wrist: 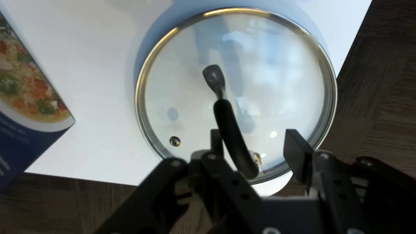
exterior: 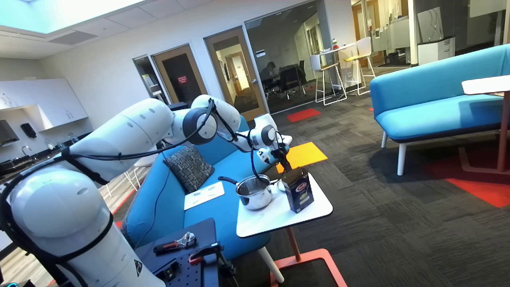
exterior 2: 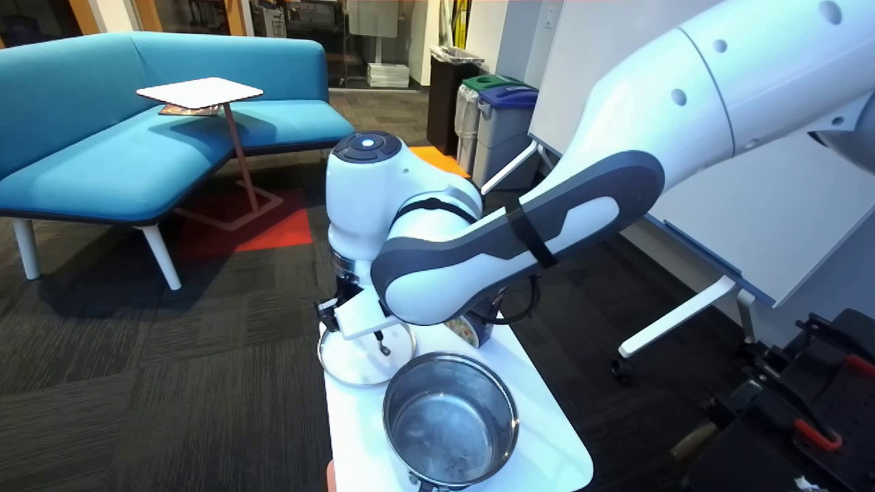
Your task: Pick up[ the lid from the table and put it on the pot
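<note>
We see dark patterned carpet point(exterior: 370, 223) and, at upper right of an exterior view, a blue sofa point(exterior: 434, 119); lower centre stands the table point(exterior: 275, 218), white-topped on a red-orange frame point(exterior: 294, 244). On it, filling the middle of the wrist view, we find the lid point(wrist: 195, 107): clear glass, shiny metal rim, arched black handle point(wrist: 231, 130). The gripper point(wrist: 255, 144) shows at the bottom, its fingers parted, the handle visible between them; whether they touch it we can't tell. The silver pot point(exterior 2: 448, 430), lower centre of an exterior view, sits near the lid, its grey inside showing.
</note>
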You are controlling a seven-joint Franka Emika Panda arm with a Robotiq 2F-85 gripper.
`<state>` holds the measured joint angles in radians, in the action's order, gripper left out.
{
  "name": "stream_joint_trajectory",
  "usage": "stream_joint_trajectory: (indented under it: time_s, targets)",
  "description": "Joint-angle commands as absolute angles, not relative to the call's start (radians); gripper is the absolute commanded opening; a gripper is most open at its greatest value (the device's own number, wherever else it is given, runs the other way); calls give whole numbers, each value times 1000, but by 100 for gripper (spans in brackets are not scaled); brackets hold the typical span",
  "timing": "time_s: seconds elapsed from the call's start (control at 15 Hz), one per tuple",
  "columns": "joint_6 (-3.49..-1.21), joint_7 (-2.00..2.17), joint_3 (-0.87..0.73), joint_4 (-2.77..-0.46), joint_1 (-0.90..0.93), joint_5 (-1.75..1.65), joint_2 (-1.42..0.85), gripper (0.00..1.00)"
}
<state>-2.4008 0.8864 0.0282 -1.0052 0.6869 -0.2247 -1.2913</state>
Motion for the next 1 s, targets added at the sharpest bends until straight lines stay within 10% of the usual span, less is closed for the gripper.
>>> stream_joint_trajectory:
  time_s: [0.0, 0.2, 0.93]
  targets:
    - [-2360, 890, 20, -951, 688, -224, -1312, 21]
    - [-2356, 892, 19, -943, 687, -224, -1314, 0]
    - [-2358, 911, 9, -1033, 662, -214, -1178, 4]
